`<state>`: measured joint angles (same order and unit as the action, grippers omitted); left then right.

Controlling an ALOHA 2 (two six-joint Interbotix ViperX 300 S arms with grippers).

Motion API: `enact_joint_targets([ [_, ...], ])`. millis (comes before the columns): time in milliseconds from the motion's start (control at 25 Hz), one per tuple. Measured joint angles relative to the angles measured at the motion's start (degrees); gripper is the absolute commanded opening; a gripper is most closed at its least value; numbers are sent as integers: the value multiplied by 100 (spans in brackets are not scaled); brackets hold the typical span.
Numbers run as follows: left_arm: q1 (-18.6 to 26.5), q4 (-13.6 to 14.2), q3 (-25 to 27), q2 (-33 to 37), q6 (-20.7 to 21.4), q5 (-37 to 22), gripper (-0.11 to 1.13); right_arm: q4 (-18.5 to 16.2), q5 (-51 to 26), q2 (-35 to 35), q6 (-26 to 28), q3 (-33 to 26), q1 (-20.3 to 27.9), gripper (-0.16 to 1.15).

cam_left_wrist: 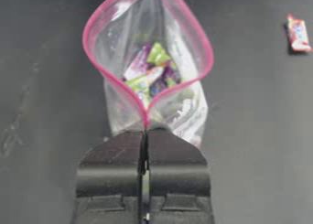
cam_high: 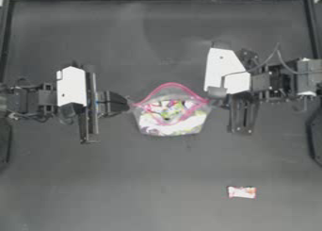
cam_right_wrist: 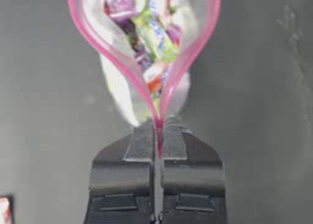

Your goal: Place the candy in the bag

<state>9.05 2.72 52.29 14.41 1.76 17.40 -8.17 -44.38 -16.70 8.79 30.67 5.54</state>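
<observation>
The candy (cam_high: 241,192) lies flat and alone toward the table's (cam_high: 94,187) near edge, right of centre, well apart from the bag (cam_high: 170,116). It looks light, small and slick in its wrapper; a pinch across its short sides should suit it. Farther in, at mid-table, the bag is thin, limp plastic with sweets (cam_left_wrist: 149,74) inside. The left gripper (cam_high: 129,104) and right gripper (cam_high: 211,99) are each clamped on one end of its pink seal, holding the mouth open.

Clear bag (cam_high: 171,116) showing a pink seal strip and multicoloured sweets (cam_left_wrist: 149,72). White candy (cam_high: 241,192) bearing pink-red marks, lying on the dark grey surface (cam_high: 94,187).
</observation>
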Motion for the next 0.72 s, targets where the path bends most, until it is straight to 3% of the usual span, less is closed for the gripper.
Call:
enact_joint_targets([
  [720, -360, -9, -70, 211, -18, -466, 4, 18, 53, 0, 220, -97, -431, 4],
])
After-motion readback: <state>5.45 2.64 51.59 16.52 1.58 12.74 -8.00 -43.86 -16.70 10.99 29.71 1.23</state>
